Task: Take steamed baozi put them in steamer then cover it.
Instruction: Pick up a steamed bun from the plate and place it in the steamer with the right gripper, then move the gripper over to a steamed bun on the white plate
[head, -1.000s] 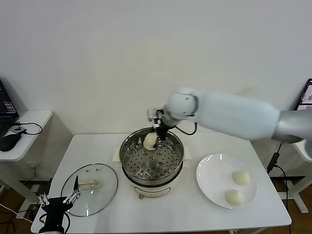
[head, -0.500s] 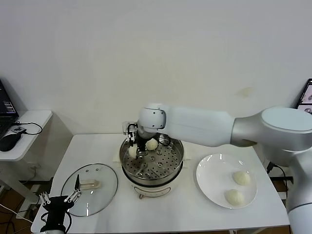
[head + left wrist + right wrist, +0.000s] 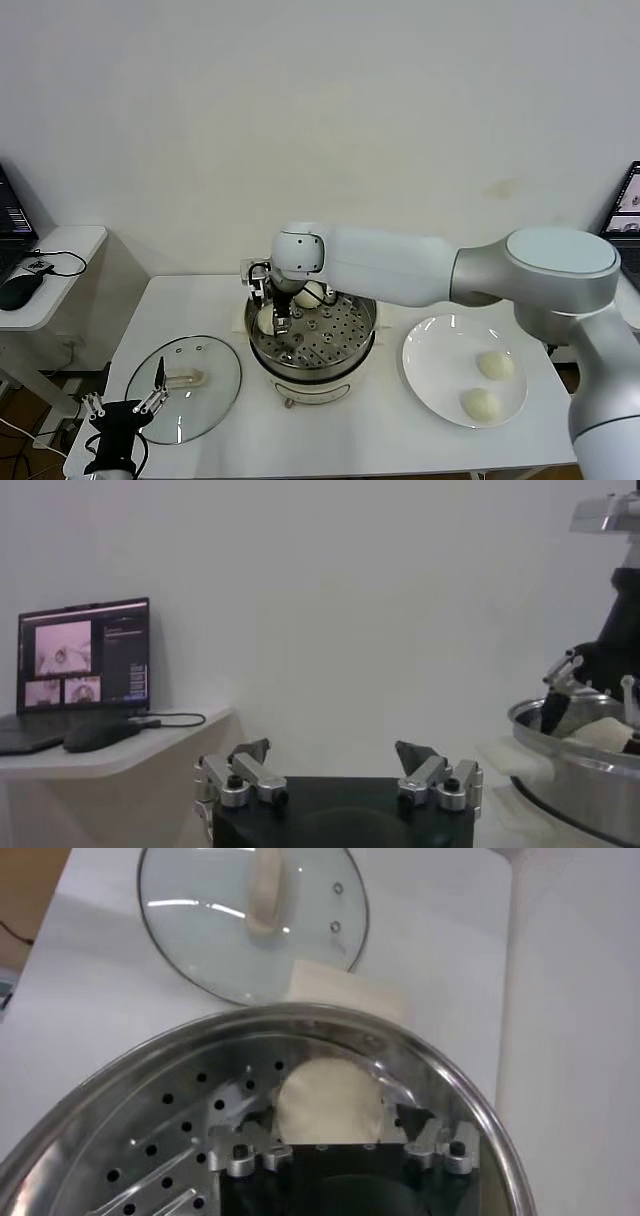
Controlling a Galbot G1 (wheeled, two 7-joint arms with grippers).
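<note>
The steamer (image 3: 362, 330) stands mid-table with two baozi on its perforated tray, one at the back (image 3: 311, 293) and one at the left (image 3: 266, 320). My right gripper (image 3: 270, 308) reaches down over that left bun. In the right wrist view the bun (image 3: 328, 1098) rests on the steamer's tray (image 3: 150, 1133) between the spread fingers of the right gripper (image 3: 338, 1111), which is open, with a gap on one side. Two more baozi (image 3: 495, 365) (image 3: 481, 403) lie on the white plate (image 3: 437, 350). The cover (image 3: 205, 400) lies flat left of the steamer. My left gripper (image 3: 122, 408) waits open beside it.
A cream side handle of the steamer juts out toward the cover (image 3: 200, 938). A side table (image 3: 55, 245) on the left carries a laptop (image 3: 85, 660) and a mouse (image 3: 18, 290). The table's front edge runs just below my left gripper (image 3: 332, 750).
My right arm swung left across the steamer and lowered a bun onto the left side of the tray. Its fingers have spread apart. The left arm has not moved.
</note>
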